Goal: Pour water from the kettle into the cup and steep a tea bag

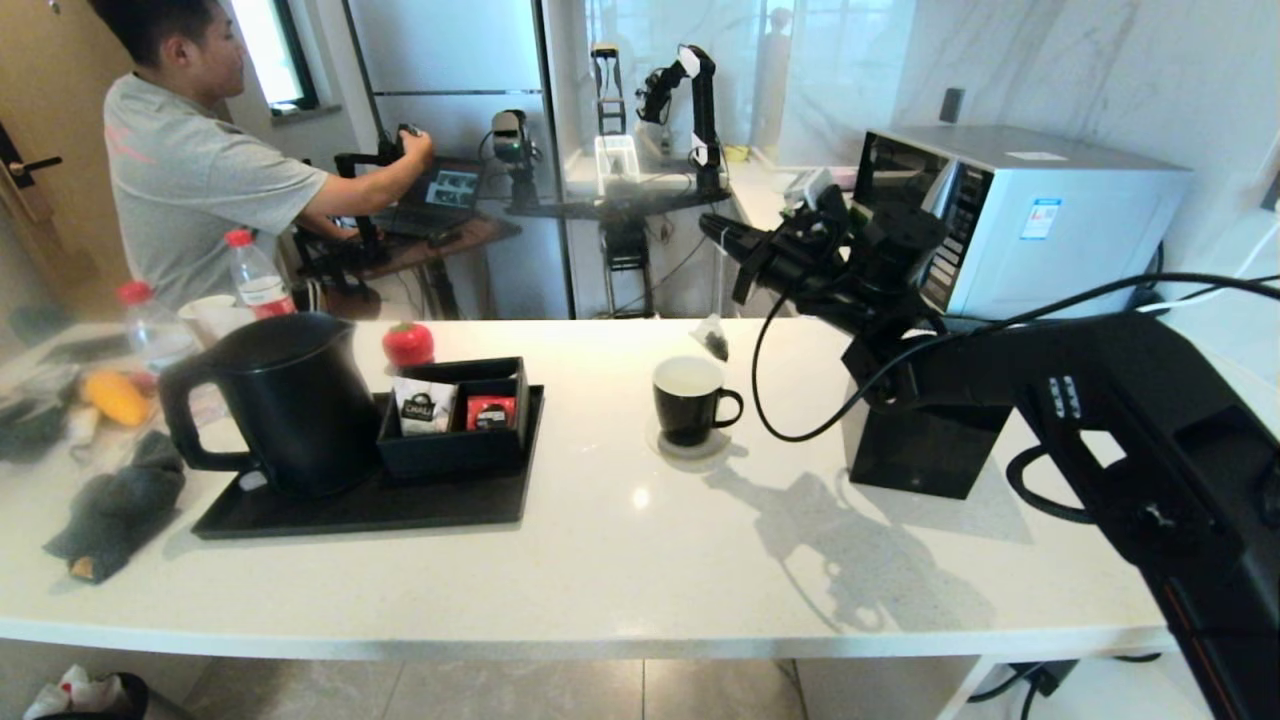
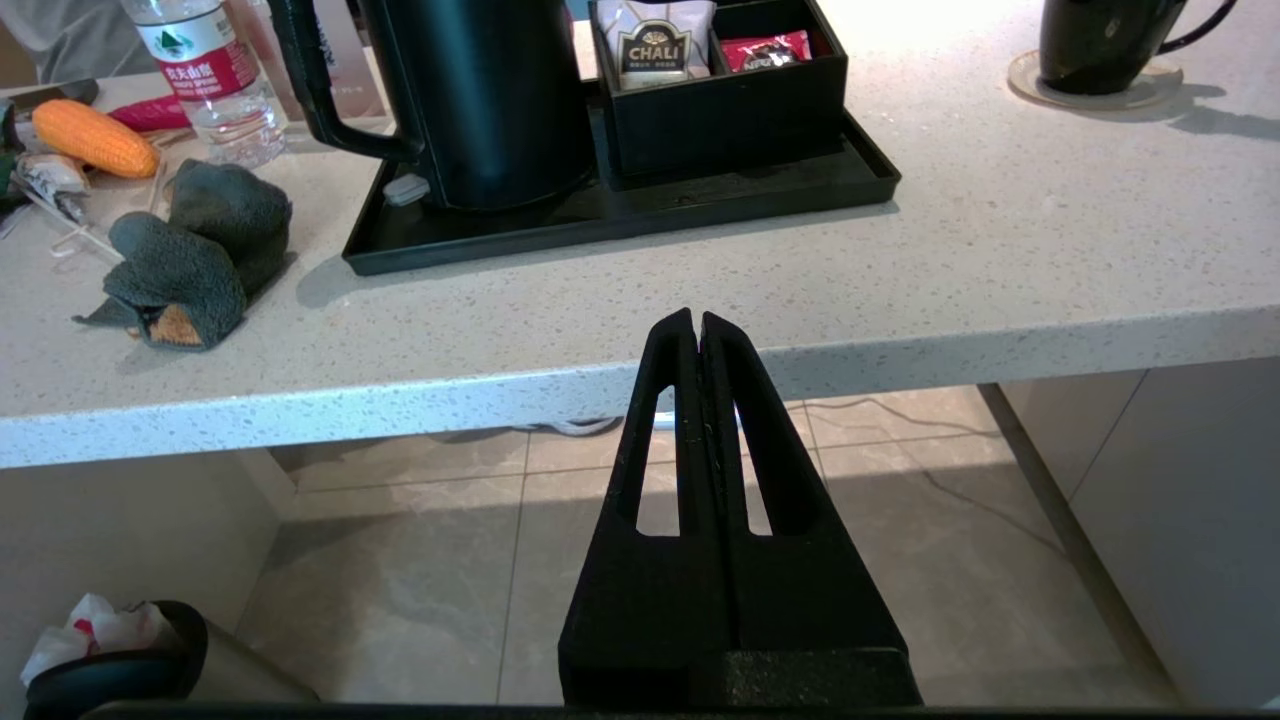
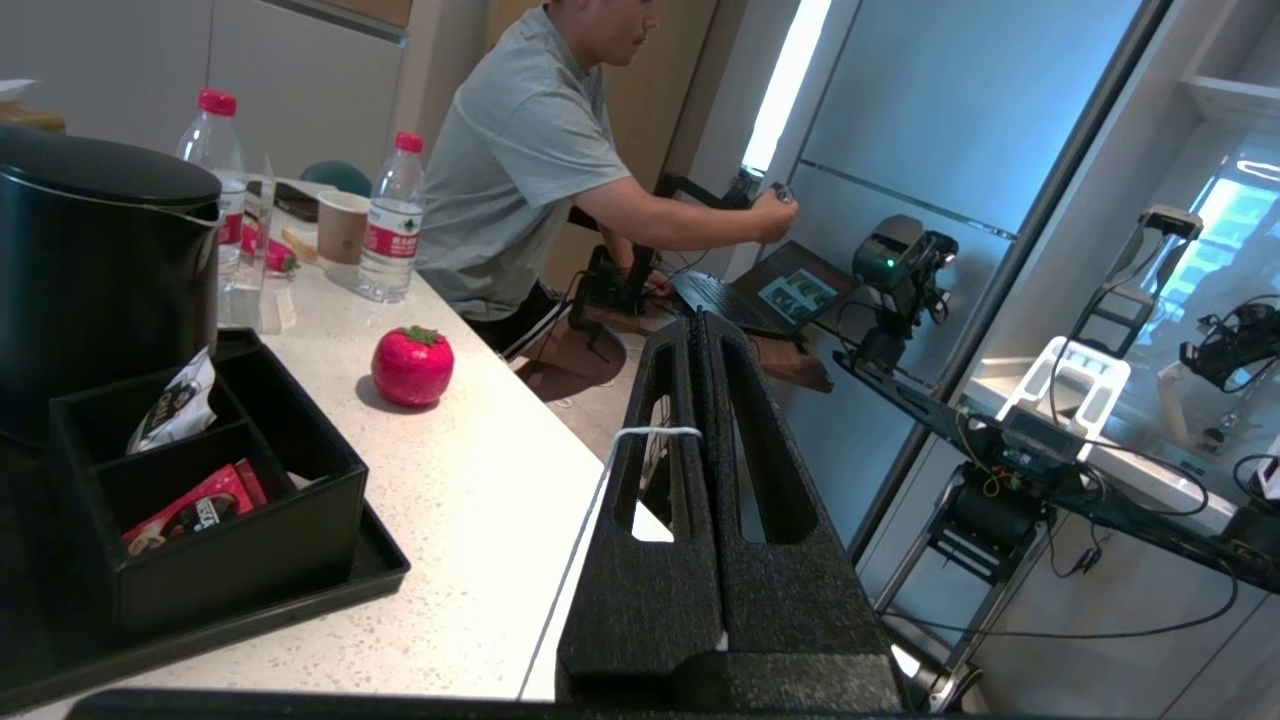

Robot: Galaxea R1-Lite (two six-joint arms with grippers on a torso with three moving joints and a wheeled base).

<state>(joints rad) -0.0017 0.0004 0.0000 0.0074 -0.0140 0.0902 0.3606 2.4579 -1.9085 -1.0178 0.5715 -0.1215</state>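
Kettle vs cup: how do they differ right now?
The kettle is far taller than the cup. The kettle stands on the black tray; the cup sits on a coaster on the bare counter. The kettle's handle points to the robot's left, the cup's to its right. Both are black, upright and untouched.

This is a home kitchen turned into a robot test room. A white stone desk [image 1: 620,560] carries a kettle [image 1: 290,400] on a black tray [image 1: 400,505], and a microwave [image 1: 1010,215] stands against a marble wall above a tiled floor [image 2: 420,560]. Behind, a man [image 1: 190,170] works handheld controls beside a laptop [image 1: 445,195], with another robot arm [image 1: 690,100] on a stand.
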